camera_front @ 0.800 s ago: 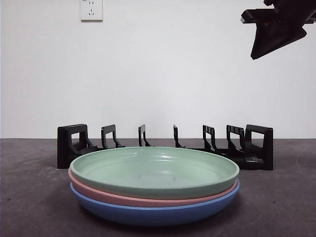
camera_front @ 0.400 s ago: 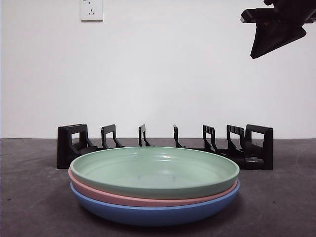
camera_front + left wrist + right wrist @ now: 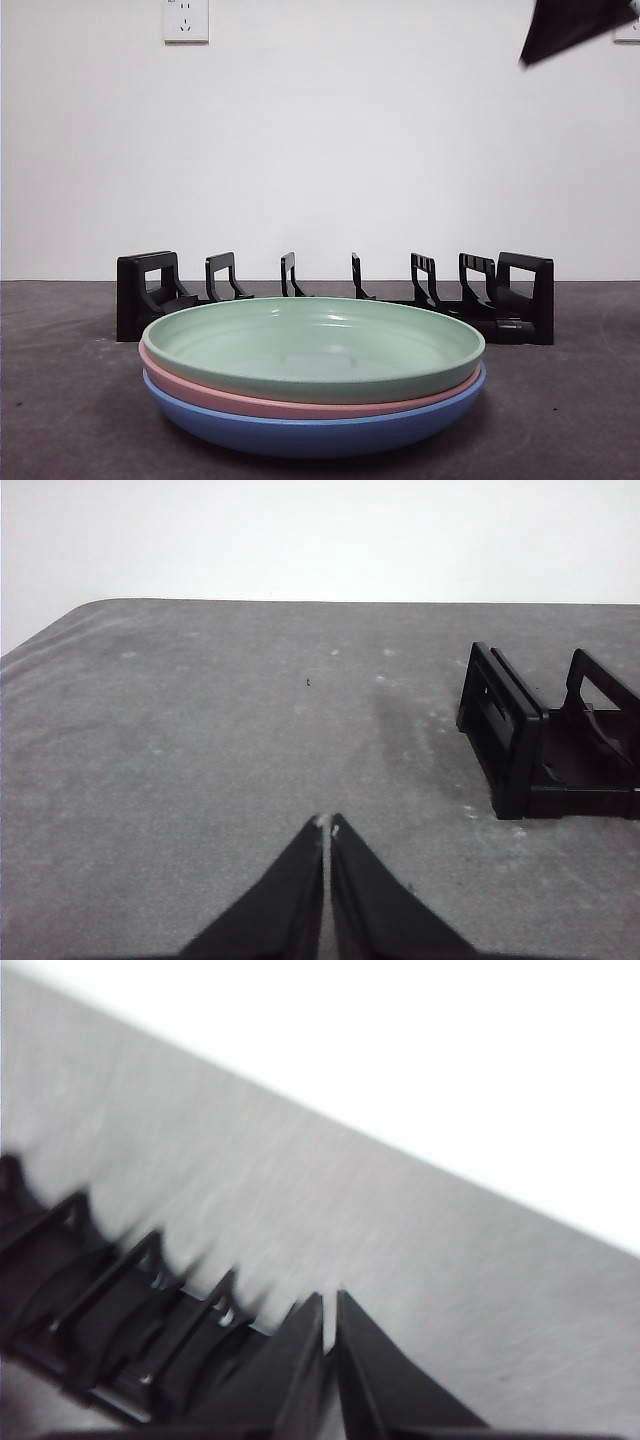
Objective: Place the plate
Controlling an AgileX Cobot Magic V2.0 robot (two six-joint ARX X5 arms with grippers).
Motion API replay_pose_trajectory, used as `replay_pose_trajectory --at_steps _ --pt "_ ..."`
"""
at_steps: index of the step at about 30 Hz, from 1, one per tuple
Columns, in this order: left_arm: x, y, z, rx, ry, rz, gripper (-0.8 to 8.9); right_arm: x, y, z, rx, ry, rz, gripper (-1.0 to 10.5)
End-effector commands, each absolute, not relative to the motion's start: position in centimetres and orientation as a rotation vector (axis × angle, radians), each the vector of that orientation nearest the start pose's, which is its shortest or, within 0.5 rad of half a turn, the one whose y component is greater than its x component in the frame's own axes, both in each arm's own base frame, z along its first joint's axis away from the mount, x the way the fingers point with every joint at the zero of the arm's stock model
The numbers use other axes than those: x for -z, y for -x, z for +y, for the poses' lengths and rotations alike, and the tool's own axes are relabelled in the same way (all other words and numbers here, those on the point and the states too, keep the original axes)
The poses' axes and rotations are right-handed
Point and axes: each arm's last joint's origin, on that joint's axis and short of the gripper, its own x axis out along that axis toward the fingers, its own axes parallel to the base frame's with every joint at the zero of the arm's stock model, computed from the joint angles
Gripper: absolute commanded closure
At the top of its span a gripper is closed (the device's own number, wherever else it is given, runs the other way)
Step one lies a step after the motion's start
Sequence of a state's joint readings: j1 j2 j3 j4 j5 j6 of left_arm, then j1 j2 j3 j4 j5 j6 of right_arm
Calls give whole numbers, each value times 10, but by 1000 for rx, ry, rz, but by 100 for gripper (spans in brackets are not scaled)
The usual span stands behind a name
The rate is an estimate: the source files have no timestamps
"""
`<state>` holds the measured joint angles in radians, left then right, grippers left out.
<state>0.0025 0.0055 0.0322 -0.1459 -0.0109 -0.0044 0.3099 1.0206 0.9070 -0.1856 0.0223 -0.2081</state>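
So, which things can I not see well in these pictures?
- Right pincer: front view cuts it at the top edge.
- Rack: blurred in the right wrist view; cut by the edge in the left wrist view.
- Pink plate and blue plate: insides hidden by the green plate.

You have open air above the stacked plates (image 3: 312, 350); the black rack (image 3: 335, 295) just behind blocks low far approaches, probably.

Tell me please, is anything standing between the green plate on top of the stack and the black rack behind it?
Nothing visible does. The green plate lies on top of the pink and blue plates, and the strip of table between it and the black rack shows nothing; the rack's slots look empty. Both grippers are away from it, shut.
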Motion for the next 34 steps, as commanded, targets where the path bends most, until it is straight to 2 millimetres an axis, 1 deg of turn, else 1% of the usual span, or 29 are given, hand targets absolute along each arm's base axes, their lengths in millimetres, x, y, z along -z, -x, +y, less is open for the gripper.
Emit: replay_pose_trajectory --at_steps 1,4,7,10,14,17,20,23,34 --pt "-155 -96 1 -13 11 127 806 -307 -193 52 -269 260 246 929" --pt "-155 -96 1 -13 12 127 806 -272 -163 33 -198 220 215 929" --pt "-155 -96 1 -13 12 127 806 -240 -137 18 -126 174 203 929" --pt "-155 -96 1 -13 11 127 806 -215 -117 9 -65 145 159 929" --pt "-155 -96 1 -13 12 127 806 -189 -102 3 -22 120 131 929" --pt "-155 -96 1 -13 11 126 806 -169 -98 2 8 119 136 929" --pt "-155 -96 1 -13 11 127 806 -154 -97 1 18 105 127 929" --pt "-155 -96 1 -13 12 126 806 -150 -96 1 20 104 174 929" --pt "-155 -96 1 -13 12 127 806 -153 -96 1 21 99 146 929"
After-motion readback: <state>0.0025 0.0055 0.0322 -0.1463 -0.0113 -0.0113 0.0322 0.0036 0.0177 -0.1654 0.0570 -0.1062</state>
